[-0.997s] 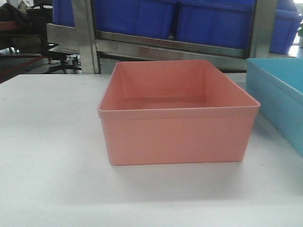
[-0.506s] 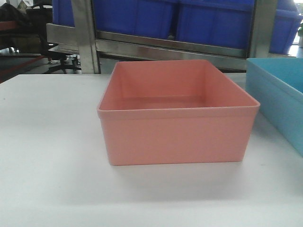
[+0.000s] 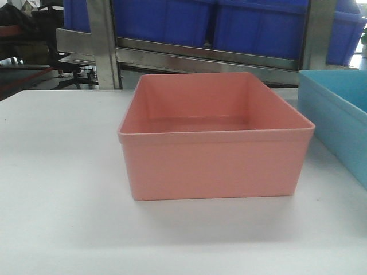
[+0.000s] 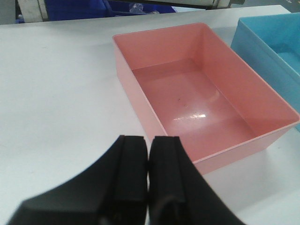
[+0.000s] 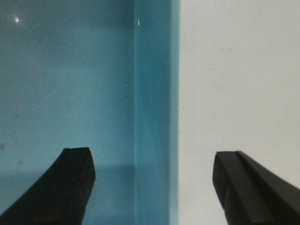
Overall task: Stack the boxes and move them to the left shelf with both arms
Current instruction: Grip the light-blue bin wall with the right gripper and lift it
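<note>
Tabletop, matte white, carries the salmon pink tub at centre: smooth glossy plastic, rectangular, with a rolled rim. Right of it, apart, sits the light blue tub, cut off by the frame. The left gripper hovers near the pink tub, jaws pressed together on nothing. The right gripper gapes wide above the blue tub's wall.
</note>
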